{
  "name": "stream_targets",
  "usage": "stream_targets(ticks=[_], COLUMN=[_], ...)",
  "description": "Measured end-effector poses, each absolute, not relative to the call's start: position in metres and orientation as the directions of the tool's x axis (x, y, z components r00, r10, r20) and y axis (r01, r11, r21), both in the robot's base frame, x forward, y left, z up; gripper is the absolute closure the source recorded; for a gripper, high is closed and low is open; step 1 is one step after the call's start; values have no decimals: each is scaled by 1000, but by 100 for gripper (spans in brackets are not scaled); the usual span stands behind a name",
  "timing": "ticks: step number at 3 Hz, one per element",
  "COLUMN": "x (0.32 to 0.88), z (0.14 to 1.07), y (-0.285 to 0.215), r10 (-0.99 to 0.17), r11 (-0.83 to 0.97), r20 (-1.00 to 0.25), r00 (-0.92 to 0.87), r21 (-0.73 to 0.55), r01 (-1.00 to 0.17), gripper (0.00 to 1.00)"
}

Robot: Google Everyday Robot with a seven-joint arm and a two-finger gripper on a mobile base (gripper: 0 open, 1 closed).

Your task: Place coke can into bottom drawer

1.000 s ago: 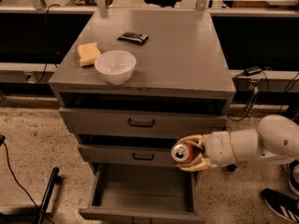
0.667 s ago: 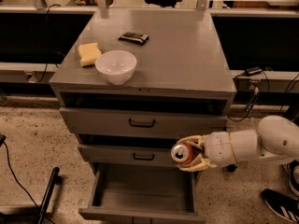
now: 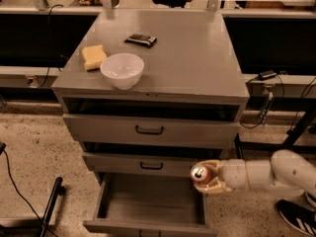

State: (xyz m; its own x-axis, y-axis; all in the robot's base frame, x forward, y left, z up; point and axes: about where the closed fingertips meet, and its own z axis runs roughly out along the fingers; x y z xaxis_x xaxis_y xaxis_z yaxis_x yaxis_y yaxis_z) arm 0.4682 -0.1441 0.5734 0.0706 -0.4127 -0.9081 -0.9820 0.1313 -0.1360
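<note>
- Red-orange coke can [image 3: 200, 173] is in my gripper [image 3: 208, 178]. The pale fingers [image 3: 213, 187] are clamped round its sides, w/ the silver top facing the cam.
- My arm [image 3: 269, 174] is white & rounded and comes in from the right, roughly level. The gripper is at the cabinet's lower right, just in front of the middle drawer front [image 3: 123, 163].
- The can hangs over the right edge of the bottom drawer [image 3: 148, 204], clear of the tray floor. It's not inside yet.
- The bottom drawer is pulled out toward the cam, its grey floor bare as far as I can see.
- The upper drawer front [image 3: 108, 128] & the middle one each have a black loop handle. There's a dark gap above both.
- On the grey cabinet top [image 3: 197, 58], a white bowl [image 3: 122, 70] sits near the front-left edge. A yellow sponge [image 3: 93, 57] is just beside it on the left, and a dark flat packet [image 3: 140, 40] lies further back, apart from both.
- On the floor there's a black cable [image 3: 12, 181] at left & a dark shoe [image 3: 295, 216] at bottom right.
</note>
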Motion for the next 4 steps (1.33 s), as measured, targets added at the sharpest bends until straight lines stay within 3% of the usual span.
stream_targets(ticks=[1, 3, 4], x=[459, 470, 480], z=[521, 485, 423], y=[-138, -125, -101], r10=[-345, -299, -263], r11=[150, 143, 149], r20=[-939, -953, -960], r00=[-7, -47, -97], r21=[-47, 4, 60], r01=[-987, -990, -987], gripper=[100, 100, 100])
